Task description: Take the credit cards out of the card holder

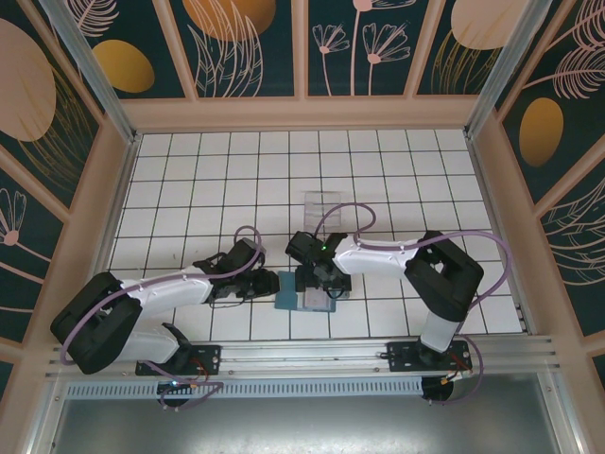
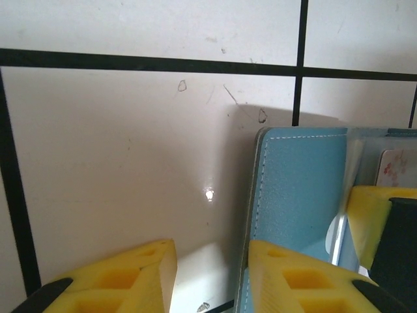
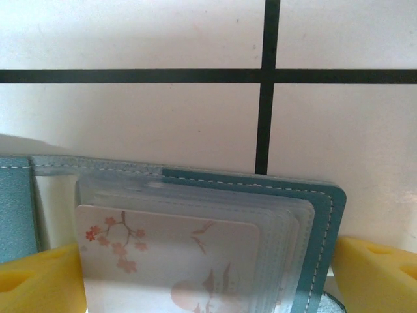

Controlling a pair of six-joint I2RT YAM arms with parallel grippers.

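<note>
The card holder (image 1: 295, 293) is a teal-blue wallet lying open on the tiled floor between both grippers. My left gripper (image 1: 262, 282) is open at its left side. In the left wrist view its right finger (image 2: 293, 277) rests on the holder's left cover (image 2: 300, 189), and bare floor shows between the jaws. My right gripper (image 1: 321, 282) is open over the right half. Its fingers (image 3: 39, 283) straddle the stack of clear sleeves (image 3: 287, 222). A white credit card (image 3: 169, 261) with a pink blossom print lies in the top sleeve, and its corner (image 2: 396, 167) shows in the left wrist view.
A clear plastic tray (image 1: 326, 206) sits on the tiles just behind the right arm. Tall walls (image 1: 302, 113) close in the tiled floor on three sides. Both arm bases stand on the rail (image 1: 302, 357) at the near edge.
</note>
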